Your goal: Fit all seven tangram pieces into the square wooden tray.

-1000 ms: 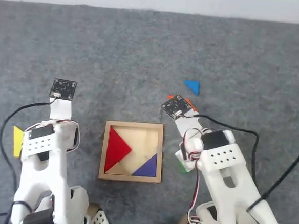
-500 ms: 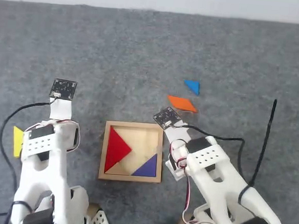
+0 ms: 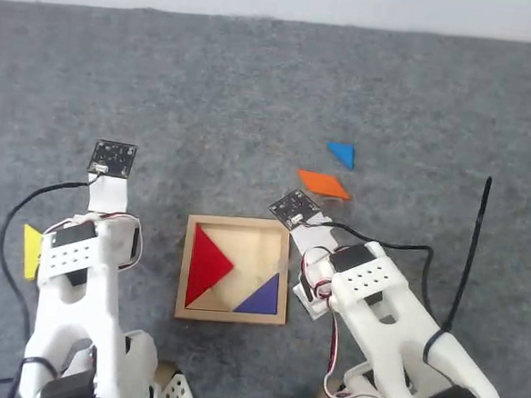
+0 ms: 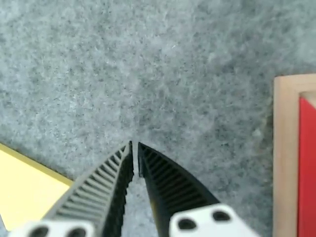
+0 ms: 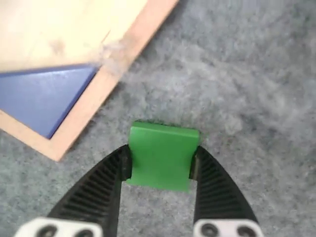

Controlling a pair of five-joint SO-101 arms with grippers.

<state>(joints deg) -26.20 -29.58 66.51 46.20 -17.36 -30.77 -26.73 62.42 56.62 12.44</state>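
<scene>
Right arm (image 3: 369,288) swung in to 3 o'clock rim of tray (image 3: 284,273); right end effector (image 5: 160,159) pinches green piece (image 5: 163,143) just beside it; left end effector (image 4: 135,148) pressed together, empty.

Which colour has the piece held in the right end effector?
The piece is green, best seen in the right wrist view.

Grey felt table (image 3: 255,89): wooden tray (image 3: 238,223), yellow pc (image 3: 31,251), orange pc (image 3: 323,183), blue pc (image 3: 342,153).

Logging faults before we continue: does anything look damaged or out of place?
Nothing spilled. The tray has a scuffed, fuzzy patch on its rim beside the blue-violet triangle, near the green piece held in the right gripper.
</scene>
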